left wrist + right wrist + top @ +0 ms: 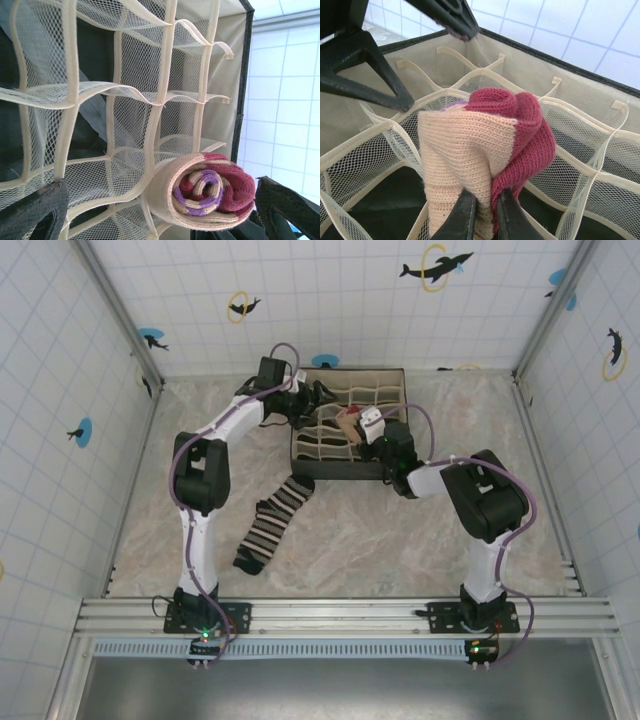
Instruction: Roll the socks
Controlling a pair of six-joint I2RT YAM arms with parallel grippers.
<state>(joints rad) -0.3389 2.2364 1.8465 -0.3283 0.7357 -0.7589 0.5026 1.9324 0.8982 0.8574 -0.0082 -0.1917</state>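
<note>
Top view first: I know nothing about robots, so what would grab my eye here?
A rolled tan sock with a dark red toe stands out, pinched by the right gripper over the mesh cells of the beige organiser box. The left gripper stands open right beside the roll. Nearer the arms' bases, a black-white-grey striped sock lies flat and unrolled on the table.

One striped sock (275, 520), one rolled tan sock (465, 150), one organiser box (360, 373)

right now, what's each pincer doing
left pincer: open, holding nothing
right pincer: shut on the rolled tan sock
</note>
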